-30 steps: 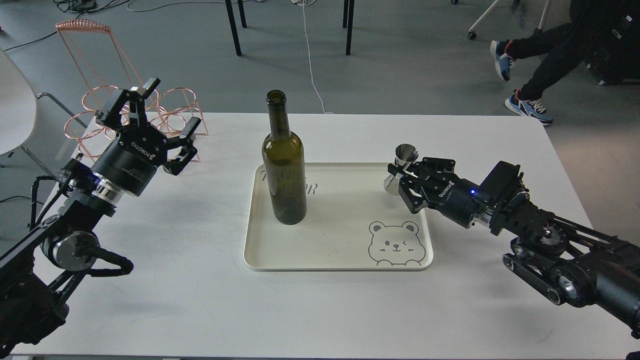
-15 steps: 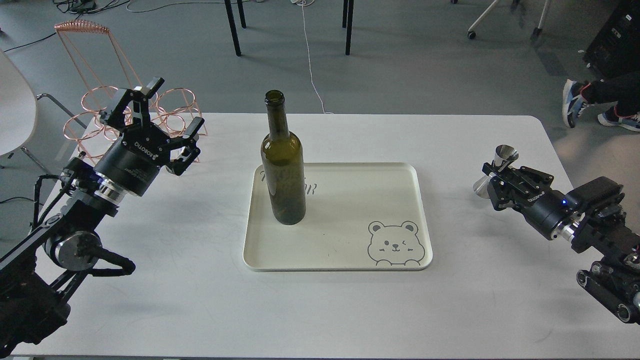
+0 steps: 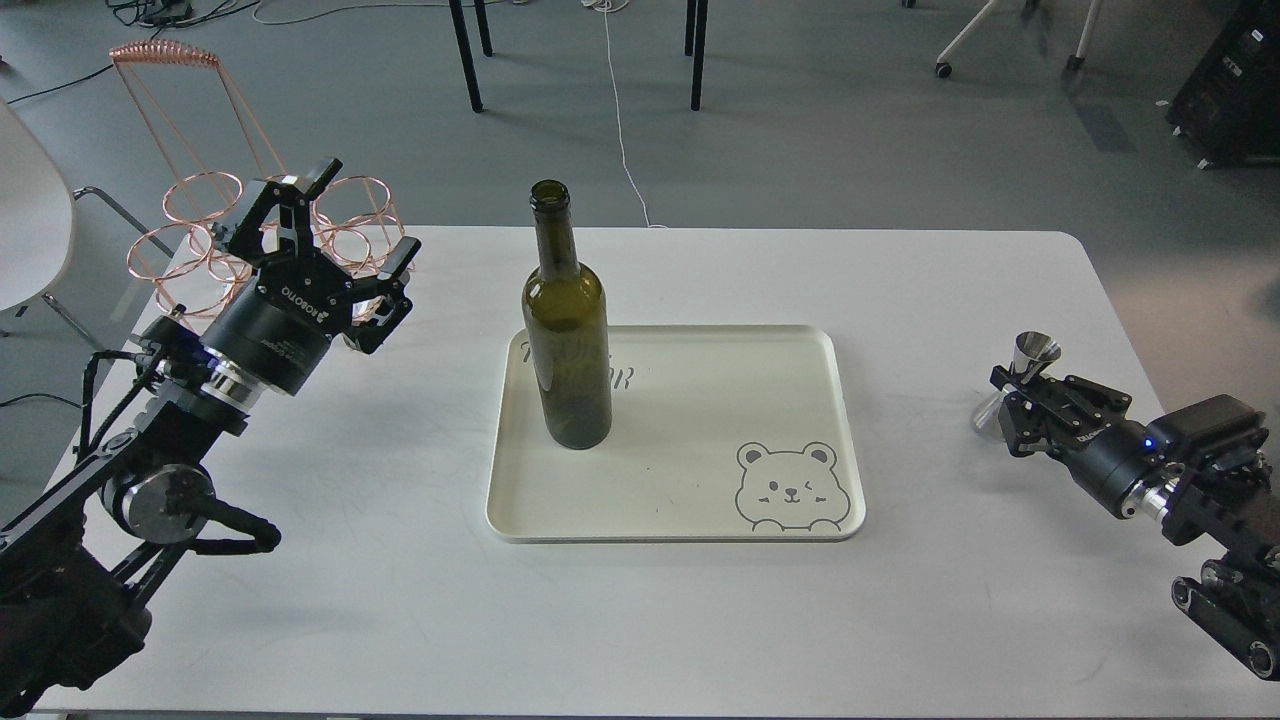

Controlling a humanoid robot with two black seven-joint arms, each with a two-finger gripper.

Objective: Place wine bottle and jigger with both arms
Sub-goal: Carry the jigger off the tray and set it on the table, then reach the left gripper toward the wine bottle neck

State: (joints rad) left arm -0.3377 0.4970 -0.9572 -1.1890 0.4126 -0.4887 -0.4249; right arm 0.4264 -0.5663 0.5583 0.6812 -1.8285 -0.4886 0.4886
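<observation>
The wine bottle [image 3: 567,330], dark olive green and unlabelled, stands upright on the left part of a cream tray [image 3: 700,500]. My left gripper [image 3: 335,250] is open and empty, well left of the bottle, above the table's left side. My right gripper [image 3: 1025,400] is shut on the jigger [image 3: 1022,382], a small shiny steel double cone, and holds it tilted at the table's right side, right of the tray.
The cream tray has a bear drawing [image 3: 793,487] at its front right. A copper wire rack [image 3: 230,235] stands at the table's back left corner, just behind my left gripper. The table's right edge [image 3: 1130,330] is close to the jigger.
My right gripper carried the jigger from the tray's right rim out to the right and nearer the front. My left gripper shifted slightly right. The person at the back right walked out of view.
</observation>
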